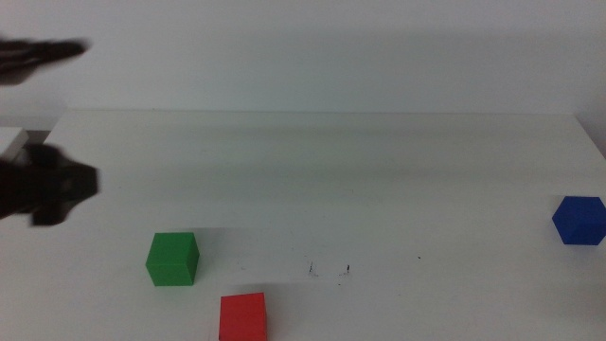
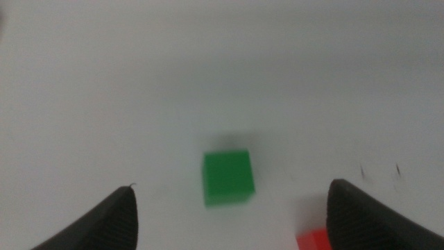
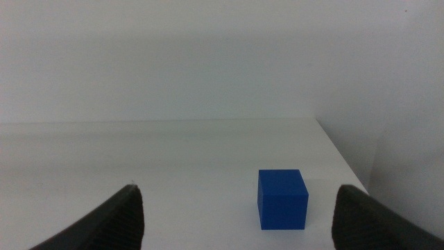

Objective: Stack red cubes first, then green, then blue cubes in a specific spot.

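White table (image 1: 379, 170) holds one red cube (image 1: 243, 316), one green cube (image 1: 172, 259), one blue cube (image 1: 579, 221); both grippers gape empty

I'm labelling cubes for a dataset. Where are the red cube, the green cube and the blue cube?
red cube (image 1: 243, 316), middle view, on its front face.
green cube (image 1: 171, 259), middle view, on its front face.
blue cube (image 1: 579, 220), middle view, at its visible centre.
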{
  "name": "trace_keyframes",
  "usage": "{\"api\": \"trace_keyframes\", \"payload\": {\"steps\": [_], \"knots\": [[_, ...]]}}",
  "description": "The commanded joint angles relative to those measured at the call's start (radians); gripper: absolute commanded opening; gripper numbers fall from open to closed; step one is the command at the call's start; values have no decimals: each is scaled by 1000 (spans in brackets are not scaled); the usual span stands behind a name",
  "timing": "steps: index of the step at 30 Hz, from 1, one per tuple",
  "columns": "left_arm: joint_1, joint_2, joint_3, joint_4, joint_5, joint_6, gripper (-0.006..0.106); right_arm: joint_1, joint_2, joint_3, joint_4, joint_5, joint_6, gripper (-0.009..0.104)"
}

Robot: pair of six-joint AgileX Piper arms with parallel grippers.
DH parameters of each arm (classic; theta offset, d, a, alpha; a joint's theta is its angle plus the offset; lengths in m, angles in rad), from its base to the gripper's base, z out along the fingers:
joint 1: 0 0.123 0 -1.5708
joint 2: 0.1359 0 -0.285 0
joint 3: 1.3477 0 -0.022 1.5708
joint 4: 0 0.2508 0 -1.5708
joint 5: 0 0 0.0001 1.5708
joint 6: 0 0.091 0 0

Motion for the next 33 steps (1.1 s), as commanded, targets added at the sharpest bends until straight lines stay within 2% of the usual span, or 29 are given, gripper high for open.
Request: {"api": "trace_keyframes", "payload": {"steps": [1, 3, 6, 13, 16, 19, 33], "knots": [[-28, 106, -69, -28, 84, 0, 91, -2, -4, 4, -8, -8, -1, 93], [-99, 233, -122, -27, 127, -48, 91, -2, -4, 4, -8, -8, -1, 93], [-207, 329, -143, 6, 138, -207, 91, -2, -4, 4, -8, -8, -1, 93], [-519, 480, -152, 214, 132, -657, 91, -2, -4, 4, -8, -8, -1, 93], [-613, 546, -152, 296, 137, -826, 91, -2, -4, 4, -8, -8, -1, 93], [-665, 622, -152, 308, 130, -923, 91, -2, -4, 4, -8, -8, -1, 93], [-655, 828, -133, 296, 36, -948, 91, -2, -4, 4, -8, -8, 19, 93]]}}
